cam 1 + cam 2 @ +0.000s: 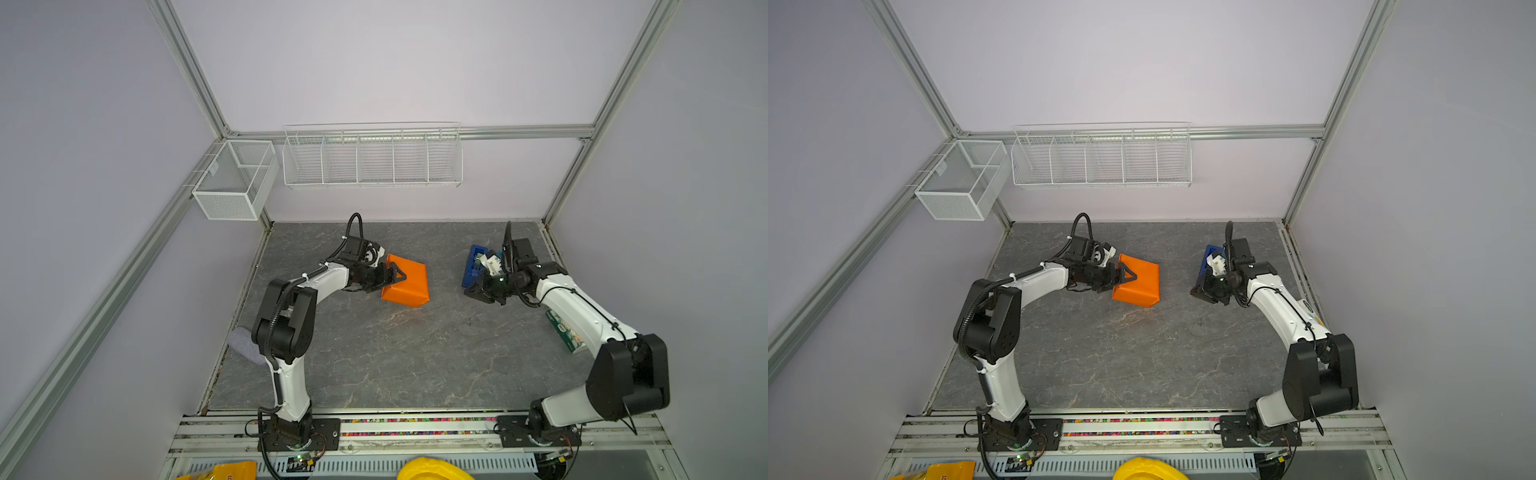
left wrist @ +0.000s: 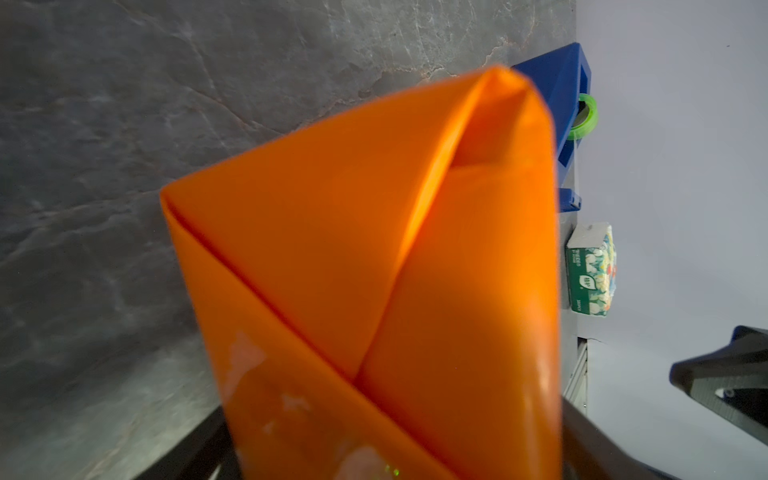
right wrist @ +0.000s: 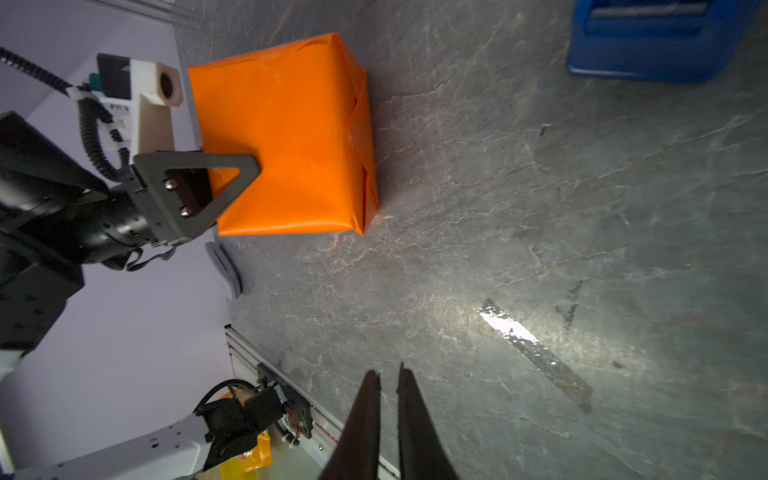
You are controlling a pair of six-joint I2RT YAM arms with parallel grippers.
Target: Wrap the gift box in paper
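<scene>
Closing step, by my reading. Left hand (image 1: 392,277) straddles the parcel's left edge, jaws spread wide; clamping or loose, cannot tell. Paper (image 1: 409,282) is folded shut around the gift box, toward the counter's (image 1: 395,365) back edge, left of middle. Right hand (image 3: 387,374), by the blue tape dispenser (image 3: 656,41) at back right, is nearly pressed together and empty. Next: withdraw the left hand without dragging the parcel. Box itself entirely hidden; parcel blurred in the left wrist view

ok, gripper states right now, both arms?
Left gripper: open, jaws straddling the wrapped gift box, one finger clear of it.
Right gripper: barely open, narrow gap, holding nothing.
</scene>
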